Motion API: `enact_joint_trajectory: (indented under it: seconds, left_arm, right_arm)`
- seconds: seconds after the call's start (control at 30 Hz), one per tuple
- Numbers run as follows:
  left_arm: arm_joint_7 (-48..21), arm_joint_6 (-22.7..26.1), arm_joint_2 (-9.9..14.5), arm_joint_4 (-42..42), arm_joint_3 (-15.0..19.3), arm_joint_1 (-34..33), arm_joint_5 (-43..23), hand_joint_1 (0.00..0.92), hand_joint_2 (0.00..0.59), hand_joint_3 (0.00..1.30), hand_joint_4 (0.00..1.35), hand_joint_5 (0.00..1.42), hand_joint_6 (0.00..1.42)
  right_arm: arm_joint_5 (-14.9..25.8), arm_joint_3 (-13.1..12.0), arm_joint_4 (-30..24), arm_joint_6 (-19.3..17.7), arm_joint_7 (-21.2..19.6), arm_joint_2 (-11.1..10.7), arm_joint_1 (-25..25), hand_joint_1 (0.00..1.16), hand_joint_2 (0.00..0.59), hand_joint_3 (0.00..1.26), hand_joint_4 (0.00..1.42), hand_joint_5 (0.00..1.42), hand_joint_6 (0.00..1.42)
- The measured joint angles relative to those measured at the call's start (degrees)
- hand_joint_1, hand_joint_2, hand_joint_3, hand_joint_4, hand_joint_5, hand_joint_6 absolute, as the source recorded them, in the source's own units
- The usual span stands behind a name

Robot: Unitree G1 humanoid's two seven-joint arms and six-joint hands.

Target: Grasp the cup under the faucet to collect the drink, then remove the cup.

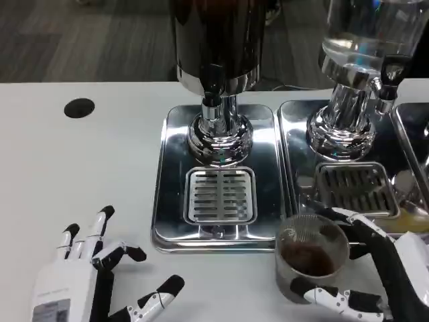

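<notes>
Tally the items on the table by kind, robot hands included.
Drink dispensers: 2, dark one, clear one
Steel drip trays: 3, centre, right, and one cut off at the right edge
Clear cups: 1, cup with dark drink inside, held by the right robot hand
Robot hands: 2, the left robot hand resting open
Black table hole: 1
Total: 9

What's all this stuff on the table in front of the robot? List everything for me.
Dark drink dispenser: one, dark tank on chrome stand, centre back.
Clear dispenser: one, transparent tank on chrome stand, right back.
Drip trays: three, shiny steel, two with slotted grates under the dispensers, one cut off at the right edge.
Cup: one, clear, brown drink inside, on the table in front of the trays.
Table: one, white, with a black round hole at left.
Left robot hand: white and black, fingers apart, holding nothing.
Right robot hand: white and black, wrapped around the cup.
</notes>
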Motion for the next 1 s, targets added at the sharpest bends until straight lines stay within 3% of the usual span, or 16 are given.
enact_joint_trajectory:
  seconds: [0.17, 0.8, 1.0]
  left_arm:
    - [0.0, 0.0, 0.0, 0.0, 0.0, 0.0, -0.1, 0.0, 0.124, 0.62, 0.0, 0.18, 0.06]
    - [-0.7, 0.0, 0.0, -0.6, 0.0, -0.2, -0.5, 0.0, 0.137, 0.62, 0.0, 0.18, 0.06]
    - [-0.9, 0.0, 0.0, -0.7, 0.0, -0.4, -0.5, 0.0, 0.132, 0.62, 0.0, 0.18, 0.06]
  right_arm:
    - [0.6, 0.1, 1.1, -1.8, 0.1, -1.1, 0.0, 0.74, 0.195, 0.27, 0.36, 0.36, 0.48]
    - [2.5, 0.2, 1.3, -4.0, 1.3, -1.5, 0.0, 0.72, 0.179, 0.14, 0.24, 0.28, 0.44]
    - [2.6, 0.2, 1.3, -4.8, 1.3, -1.5, 0.0, 0.69, 0.179, 0.03, 0.08, 0.19, 0.37]
